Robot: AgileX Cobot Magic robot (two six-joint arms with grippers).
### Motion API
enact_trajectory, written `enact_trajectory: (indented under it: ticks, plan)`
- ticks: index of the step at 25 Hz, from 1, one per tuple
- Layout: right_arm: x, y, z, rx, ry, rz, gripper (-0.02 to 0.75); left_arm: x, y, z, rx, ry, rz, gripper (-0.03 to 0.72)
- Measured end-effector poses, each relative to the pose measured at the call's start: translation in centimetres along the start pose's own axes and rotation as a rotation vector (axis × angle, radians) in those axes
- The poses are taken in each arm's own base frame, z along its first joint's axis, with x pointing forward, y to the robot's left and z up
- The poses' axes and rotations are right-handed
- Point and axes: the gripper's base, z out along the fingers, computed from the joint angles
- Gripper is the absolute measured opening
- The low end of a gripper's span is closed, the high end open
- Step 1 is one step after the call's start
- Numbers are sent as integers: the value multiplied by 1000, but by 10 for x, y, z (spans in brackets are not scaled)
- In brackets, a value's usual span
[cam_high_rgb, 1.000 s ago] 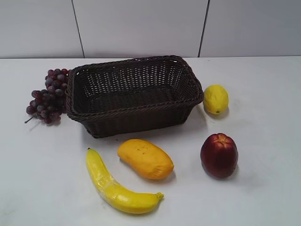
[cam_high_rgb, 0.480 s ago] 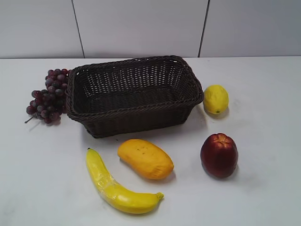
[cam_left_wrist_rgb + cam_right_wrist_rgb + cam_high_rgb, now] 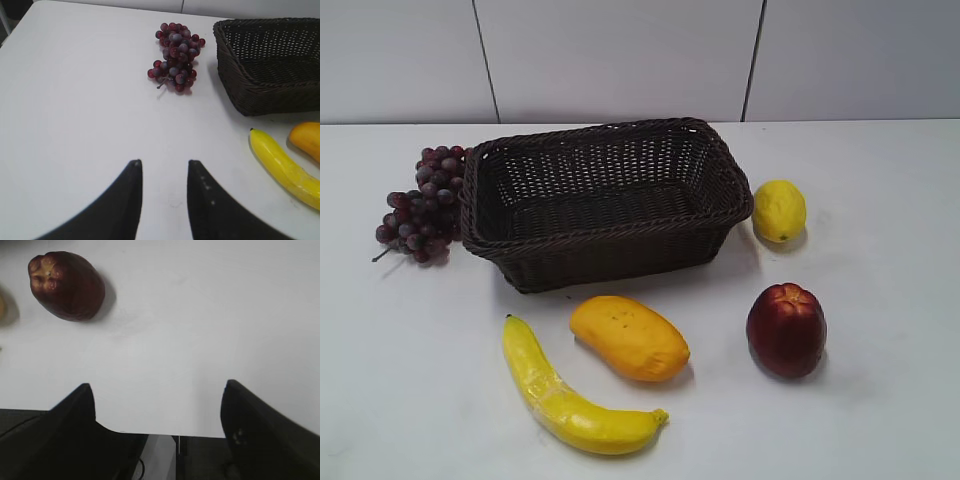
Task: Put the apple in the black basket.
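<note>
Apple: lay on the table, right of the mango, outside the basket
Left end effector: narrow gap, empty
Right end effector: wide, empty

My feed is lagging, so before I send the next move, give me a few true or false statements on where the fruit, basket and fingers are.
1. The apple sits on the table, outside the black basket. True.
2. The right gripper is shut on the apple. False: its fingers are spread wide with nothing between them, and the apple lies apart from them.
3. The grapes lie inside the basket. False: they lie on the table beside its left end.
4. The lemon lies by the basket's right end. True.
5. The left gripper holds the banana. False: it holds nothing, and the banana lies on the table.
</note>
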Motion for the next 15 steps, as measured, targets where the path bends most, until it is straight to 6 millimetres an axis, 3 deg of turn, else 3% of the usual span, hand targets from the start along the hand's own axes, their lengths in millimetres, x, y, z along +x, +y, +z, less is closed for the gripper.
enact_trajectory:
  ticks: [9,15]
  plan:
    - [-43,4,28,-45,113,-22,589,0,0,0,0,0,0,236]
    - [-53,36,49,-94,170,-148,589,0,0,0,0,0,0,236]
